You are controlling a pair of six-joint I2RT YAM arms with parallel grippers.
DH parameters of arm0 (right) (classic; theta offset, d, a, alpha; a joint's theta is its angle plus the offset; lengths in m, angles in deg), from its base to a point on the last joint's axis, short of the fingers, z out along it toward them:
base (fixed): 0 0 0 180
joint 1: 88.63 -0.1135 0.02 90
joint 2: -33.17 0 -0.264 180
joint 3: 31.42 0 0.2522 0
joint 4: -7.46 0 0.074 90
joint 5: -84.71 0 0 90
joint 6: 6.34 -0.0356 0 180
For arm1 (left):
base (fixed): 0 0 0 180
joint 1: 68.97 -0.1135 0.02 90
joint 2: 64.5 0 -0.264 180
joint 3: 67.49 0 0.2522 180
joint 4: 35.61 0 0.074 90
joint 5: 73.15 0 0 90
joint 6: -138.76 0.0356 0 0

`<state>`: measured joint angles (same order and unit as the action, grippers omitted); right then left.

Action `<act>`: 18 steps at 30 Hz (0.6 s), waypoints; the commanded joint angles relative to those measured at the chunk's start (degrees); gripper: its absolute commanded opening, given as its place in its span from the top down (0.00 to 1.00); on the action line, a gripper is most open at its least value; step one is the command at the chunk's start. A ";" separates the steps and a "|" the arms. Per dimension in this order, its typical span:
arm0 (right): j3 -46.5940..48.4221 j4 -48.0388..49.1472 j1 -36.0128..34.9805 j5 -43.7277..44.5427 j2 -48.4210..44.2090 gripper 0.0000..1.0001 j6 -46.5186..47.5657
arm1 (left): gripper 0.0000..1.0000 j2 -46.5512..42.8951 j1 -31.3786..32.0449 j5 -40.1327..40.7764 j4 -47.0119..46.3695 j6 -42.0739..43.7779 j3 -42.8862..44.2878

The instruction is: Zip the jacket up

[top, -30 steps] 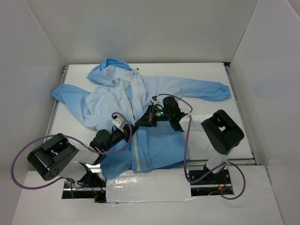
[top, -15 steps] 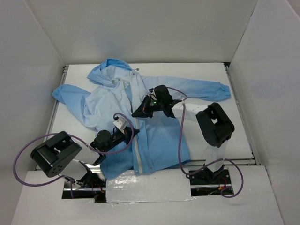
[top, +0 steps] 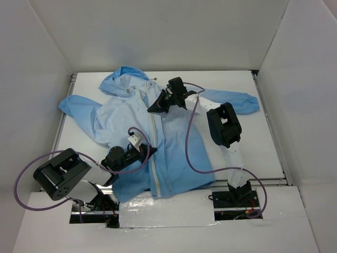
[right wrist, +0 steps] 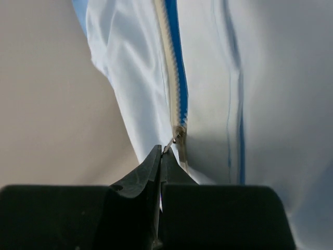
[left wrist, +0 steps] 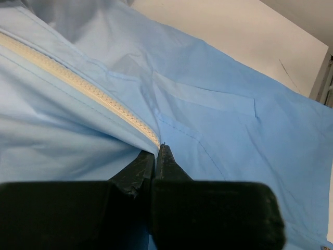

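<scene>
The light-blue hooded jacket (top: pixel 179 153) lies flat on the table, hood at the far side. Its white zipper (top: pixel 154 168) runs closed from the hem up to the chest. My right gripper (top: pixel 151 109) is near the collar, shut on the zipper pull; in the right wrist view the gripper (right wrist: pixel 162 152) pinches the small metal tab just below the slider (right wrist: pixel 179 133), with open teeth (right wrist: pixel 171 67) beyond. My left gripper (top: pixel 146 149) is lower on the front, shut on the jacket fabric beside the zipper, as the left wrist view (left wrist: pixel 157 151) shows next to the zipper tape (left wrist: pixel 78 83).
White walls enclose the white table (top: pixel 247 153) on three sides. The jacket's right sleeve (top: pixel 237 100) stretches toward the right wall, the left sleeve (top: pixel 79 108) folds toward the left edge. Purple cables loop from both arms over the jacket.
My right gripper has moved up the zipper from mid-chest to near the collar, drawing the pull with it and closing the front. My left gripper has stayed clamped low on the jacket.
</scene>
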<state>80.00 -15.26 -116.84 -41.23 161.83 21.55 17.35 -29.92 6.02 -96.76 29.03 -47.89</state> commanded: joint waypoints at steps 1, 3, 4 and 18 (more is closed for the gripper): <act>7.97 1.30 4.12 8.70 3.26 1.00 0.41 | 1.00 -2.47 1.56 -13.51 -29.86 -1.63 -0.40; 11.12 1.57 5.44 8.09 4.75 1.00 -0.38 | 1.00 -3.96 1.56 -15.87 -29.06 -1.54 -0.40; 12.01 2.70 6.05 7.65 5.11 1.00 -0.56 | 1.00 -4.67 1.56 -17.02 -27.23 -1.46 -0.22; 30.03 8.60 16.24 5.62 8.45 1.00 -2.49 | 1.00 -11.53 1.56 -34.95 -4.55 1.44 7.51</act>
<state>105.38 -15.23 -104.95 -41.23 169.41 19.70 7.14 -29.94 -15.86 -93.31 29.27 -41.88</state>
